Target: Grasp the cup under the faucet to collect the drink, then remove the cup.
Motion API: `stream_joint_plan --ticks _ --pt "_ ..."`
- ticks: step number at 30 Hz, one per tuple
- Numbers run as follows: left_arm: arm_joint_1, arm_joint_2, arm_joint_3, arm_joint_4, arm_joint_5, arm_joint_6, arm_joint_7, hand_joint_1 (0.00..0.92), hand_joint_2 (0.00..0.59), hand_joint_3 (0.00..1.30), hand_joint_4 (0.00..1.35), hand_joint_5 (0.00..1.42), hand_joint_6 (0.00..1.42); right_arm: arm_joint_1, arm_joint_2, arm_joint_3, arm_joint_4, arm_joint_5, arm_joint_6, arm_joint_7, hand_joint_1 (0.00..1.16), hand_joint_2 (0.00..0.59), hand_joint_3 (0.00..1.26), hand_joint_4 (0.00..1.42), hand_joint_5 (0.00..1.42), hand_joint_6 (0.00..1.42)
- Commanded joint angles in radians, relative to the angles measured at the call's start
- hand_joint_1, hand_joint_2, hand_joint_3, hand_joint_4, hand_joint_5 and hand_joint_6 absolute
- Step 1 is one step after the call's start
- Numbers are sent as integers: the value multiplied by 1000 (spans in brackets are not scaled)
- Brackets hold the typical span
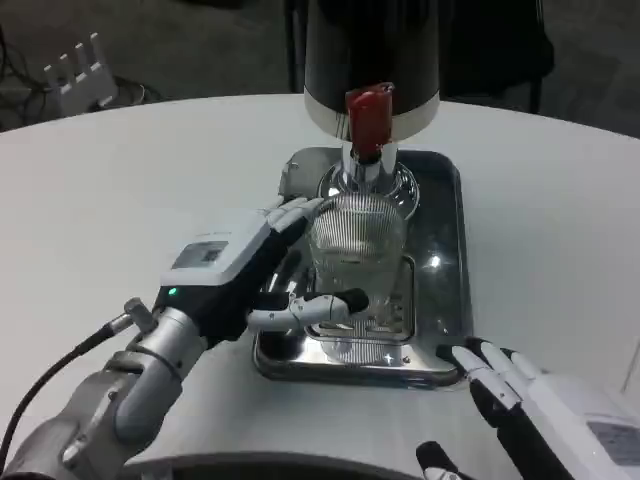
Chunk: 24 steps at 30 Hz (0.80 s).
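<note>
Cup (pixel 357 262) stands on the tray (pixel 452 250) directly under the faucet (pixel 368 165), at twelve o'clock from the robot. Left hand (pixel 258 270) fingers are open beside it: no grasp. Right hand (pixel 530 400), five o'clock, fingers released. Filling cannot be confirmed; removal outstanding.

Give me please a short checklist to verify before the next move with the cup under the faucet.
1. Cup stands under the faucet: ok.
2. Left hand has open fingers at the cup, one side and the front: ok.
3. Grip firm enough to lift: cannot tell.
4. Drink level in the cup: cannot tell, the ribbed glass looks nearly empty.
5. Red lever pressed or flowing: cannot tell.
6. Right hand is apart from the tray, open: ok.
</note>
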Motion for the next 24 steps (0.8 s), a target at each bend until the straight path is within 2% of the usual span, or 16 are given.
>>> stream_joint_plan --ticks 1,9,12,14,17,19,21,24 --pt "51 30 40 -83 -26 10 -9 116 91 143 0 48 167 21 0 -1 -23 13 -13 -3 239 459 78 0 11 45" --pt "169 72 127 -269 -74 19 -22 112 80 143 0 58 183 21 -4 -15 -30 27 -16 -6 238 459 82 0 14 47" --pt "262 96 215 -411 -160 2 -48 104 81 134 0 85 202 15 -2 -12 -27 28 -14 0 238 459 83 0 14 47" --pt "297 106 274 -501 -259 -16 -96 81 83 144 33 104 213 10 -1 -7 -23 25 -16 2 238 459 83 0 14 47" --pt "291 127 337 -605 -490 -3 -267 26 94 178 98 174 247 2 3 5 -18 21 -17 3 238 459 83 0 14 47" --pt "261 134 365 -652 -642 48 -390 2 95 198 140 207 264 -1 3 10 -15 18 -17 4 238 459 83 0 14 47" --pt "239 134 384 -680 -726 96 -469 0 96 208 168 237 287 -4 2 14 -14 17 -18 3 238 459 83 0 14 47" --pt "153 133 393 -726 -844 229 -589 0 103 220 203 279 308 -4 -2 17 -14 17 -21 0 238 459 83 0 14 47"
